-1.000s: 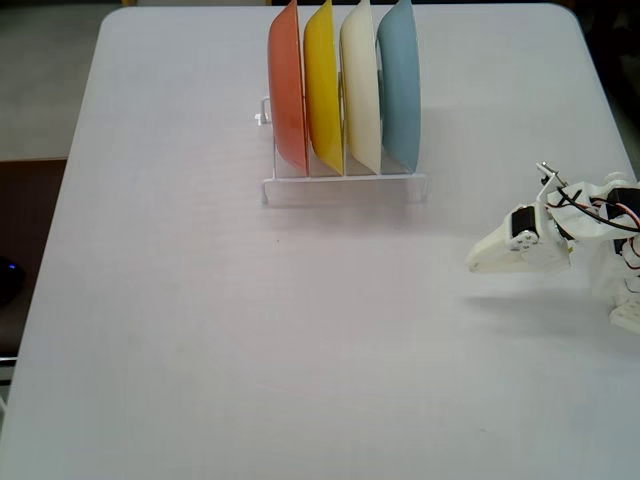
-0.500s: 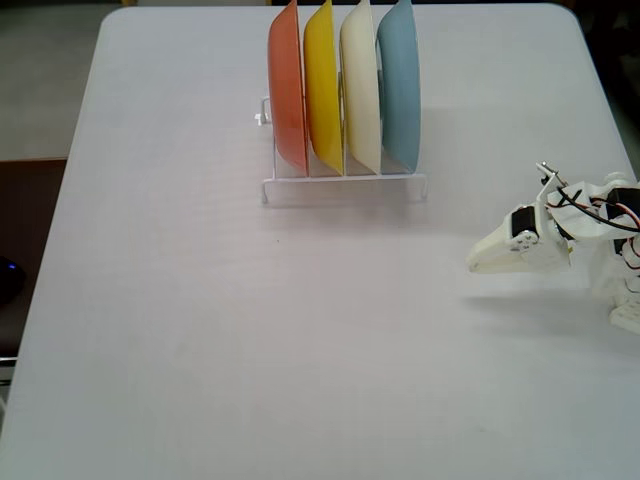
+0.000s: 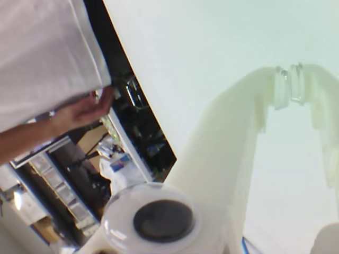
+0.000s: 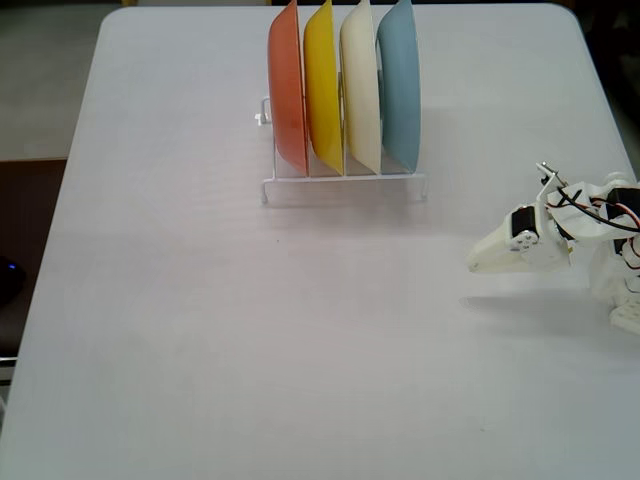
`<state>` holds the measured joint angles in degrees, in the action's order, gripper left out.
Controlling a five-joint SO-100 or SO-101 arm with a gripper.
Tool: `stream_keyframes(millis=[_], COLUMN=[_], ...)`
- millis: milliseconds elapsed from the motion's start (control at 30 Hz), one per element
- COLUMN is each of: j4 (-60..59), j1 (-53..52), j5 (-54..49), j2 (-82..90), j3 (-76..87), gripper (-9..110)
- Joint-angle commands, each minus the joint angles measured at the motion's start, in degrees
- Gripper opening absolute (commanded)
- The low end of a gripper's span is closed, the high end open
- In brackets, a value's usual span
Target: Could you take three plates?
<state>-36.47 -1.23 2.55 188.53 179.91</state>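
Four plates stand on edge in a white wire rack (image 4: 345, 188) at the far middle of the table in the fixed view: orange-red, yellow (image 4: 322, 85), cream-white (image 4: 361, 85) and light blue (image 4: 402, 90). The blue one is the rightmost. My white gripper (image 4: 478, 262) rests low over the table at the right, well in front of and to the right of the rack, pointing left. In the wrist view my gripper (image 3: 288, 84) has its tips touching, shut on nothing. No plate shows in the wrist view.
An orange-red plate (image 4: 288, 95) fills the rack's leftmost slot. The white table (image 4: 250, 330) spreads wide before the rack. In the wrist view a person's hand (image 3: 79, 112) and dark clutter lie beyond the table edge.
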Motion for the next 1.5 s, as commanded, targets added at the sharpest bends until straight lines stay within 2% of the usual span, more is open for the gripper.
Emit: stream_keyframes(millis=[0,167,400,500,700,933,1033,1300,1467], j4=[-0.1,7.9,-1.1,-1.9,-9.9,-9.8,-10.5,-11.9,-12.0], j1=[-0.1,0.1,-1.1,-3.9,-11.2,-23.6,-26.5,-31.6,-33.3], j5=[0.1,-0.1,-3.5,-9.4,-16.5,-31.4,-35.7,-45.1,-48.3], j2=[1.1,1.1,-2.1,-13.0,-24.2,-39.2,-46.0,-60.5,-67.9], j3=[-0.2,-2.7,-20.0,-31.0,-50.9,-67.9,-75.7,-88.7,-94.2], gripper=[0,-1,-1,-1,-1,0,5,31,34])
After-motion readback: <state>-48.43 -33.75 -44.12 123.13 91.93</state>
